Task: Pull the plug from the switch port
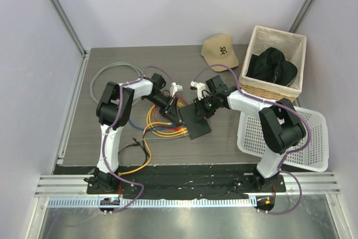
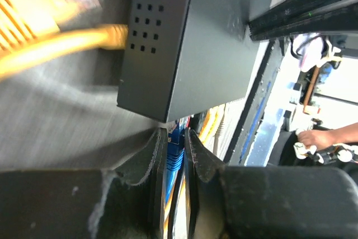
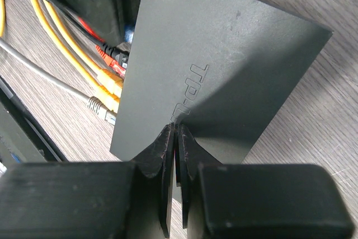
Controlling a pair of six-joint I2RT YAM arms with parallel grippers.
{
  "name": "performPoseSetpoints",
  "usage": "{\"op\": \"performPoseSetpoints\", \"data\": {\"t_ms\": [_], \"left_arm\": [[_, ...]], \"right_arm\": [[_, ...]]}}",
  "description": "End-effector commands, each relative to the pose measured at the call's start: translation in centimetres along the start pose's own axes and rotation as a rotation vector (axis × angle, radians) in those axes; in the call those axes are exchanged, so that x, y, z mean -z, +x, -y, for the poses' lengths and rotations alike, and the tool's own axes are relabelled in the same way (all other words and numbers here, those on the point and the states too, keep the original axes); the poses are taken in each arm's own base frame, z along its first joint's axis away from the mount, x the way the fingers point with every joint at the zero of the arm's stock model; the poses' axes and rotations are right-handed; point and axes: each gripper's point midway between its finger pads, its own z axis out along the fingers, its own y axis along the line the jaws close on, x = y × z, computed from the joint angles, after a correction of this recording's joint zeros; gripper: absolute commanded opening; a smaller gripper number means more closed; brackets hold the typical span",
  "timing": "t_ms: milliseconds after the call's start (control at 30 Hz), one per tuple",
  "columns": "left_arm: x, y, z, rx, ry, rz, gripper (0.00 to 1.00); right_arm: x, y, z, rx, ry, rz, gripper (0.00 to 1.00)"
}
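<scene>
The grey wood-grain desk [image 1: 218,149] carries everything; at its right edge lies a white perforated tray [image 1: 302,149], with a wicker basket [image 1: 279,33] behind it holding a black garment [image 1: 272,66], and a tan cap [image 1: 220,51] just beside the basket's left; the switch [image 1: 196,120] sits mid-desk between the two arms, a flat black box with raised lettering on top; a tangle of yellow cables [image 1: 154,124], with red, blue and grey ones among them, spreads from its left side; the right claw [image 3: 175,132] has its fingers pressed almost together, tips against the switch's top by the raised lettering; the left claw [image 2: 174,138] is at the switch's port side, narrowed onto a blue plug [image 2: 174,158] pinched between its fingers.
</scene>
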Motion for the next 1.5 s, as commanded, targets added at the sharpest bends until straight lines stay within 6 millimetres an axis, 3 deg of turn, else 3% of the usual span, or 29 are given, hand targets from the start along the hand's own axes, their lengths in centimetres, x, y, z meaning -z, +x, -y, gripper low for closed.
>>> {"op": "performPoseSetpoints", "data": {"t_ms": [0, 233, 500, 600, 767, 867, 933, 967, 1033, 1067, 1100, 1200, 1233, 1267, 1367, 1400, 1467], "left_arm": [[0.1, 0.9, -0.5, -0.037, -0.042, 0.001, 0.00], [0.6, -1.1, -0.1, -0.058, -0.045, 0.008, 0.00], [0.8, 0.8, -0.2, -0.070, -0.068, -0.013, 0.00], [2.0, 0.4, -0.1, -0.134, -0.132, -0.020, 0.00], [5.2, -3.5, 2.8, -0.366, -0.192, 0.034, 0.00], [6.4, -4.7, 3.2, -0.444, -0.236, 0.038, 0.00], [6.8, -4.7, 2.2, -0.458, -0.297, 0.012, 0.14], [7.4, -4.9, 1.5, -0.470, -0.347, -0.003, 0.38], [8.3, -4.8, 2.2, -0.468, -0.354, -0.001, 0.54], [8.7, -4.4, 3.2, -0.460, -0.328, 0.023, 0.99], [10.0, -5.2, 5.2, -0.474, -0.340, 0.095, 1.00], [12.7, -3.8, 5.8, -0.376, -0.466, 0.205, 1.00], [13.5, -3.3, 5.3, -0.344, -0.523, 0.224, 1.00], [15.5, -3.1, 3.2, -0.297, -0.693, 0.248, 1.00], [18.9, 0.4, 0.8, -0.180, -0.910, 0.255, 1.00], [19.9, 1.8, 0.2, -0.137, -0.941, 0.266, 1.00], [21.1, 2.8, -0.3, -0.087, -0.958, 0.312, 1.00]], "right_arm": [[-0.3, 1.7, 1.7, 0.007, 0.085, -0.050, 0.12], [-0.6, 1.9, 1.8, 0.005, 0.082, -0.060, 0.12], [-0.4, 1.9, 1.8, 0.010, 0.087, -0.050, 0.12], [-0.5, 1.9, 1.8, 0.009, 0.087, -0.055, 0.12], [-0.8, 2.0, 1.9, 0.007, 0.085, -0.061, 0.13], [-1.0, 2.1, 2.0, 0.006, 0.081, -0.067, 0.12], [-1.0, 2.0, 2.0, 0.007, 0.082, -0.065, 0.12], [-1.0, 2.0, 1.9, 0.009, 0.081, -0.065, 0.12], [-0.9, 2.0, 2.0, 0.012, 0.084, -0.062, 0.12], [-0.8, 1.9, 1.9, 0.014, 0.087, -0.058, 0.12], [-0.7, 2.0, 1.9, 0.015, 0.089, -0.056, 0.12], [-0.5, 1.9, 1.9, 0.020, 0.094, -0.046, 0.13], [-0.5, 1.8, 1.9, 0.021, 0.095, -0.045, 0.13], [-0.5, 1.9, 1.9, 0.020, 0.093, -0.046, 0.13], [-0.8, 2.0, 2.0, 0.014, 0.089, -0.054, 0.13], [-0.8, 2.0, 2.0, 0.015, 0.089, -0.056, 0.13], [-0.9, 2.0, 2.0, 0.013, 0.089, -0.060, 0.13]]}}
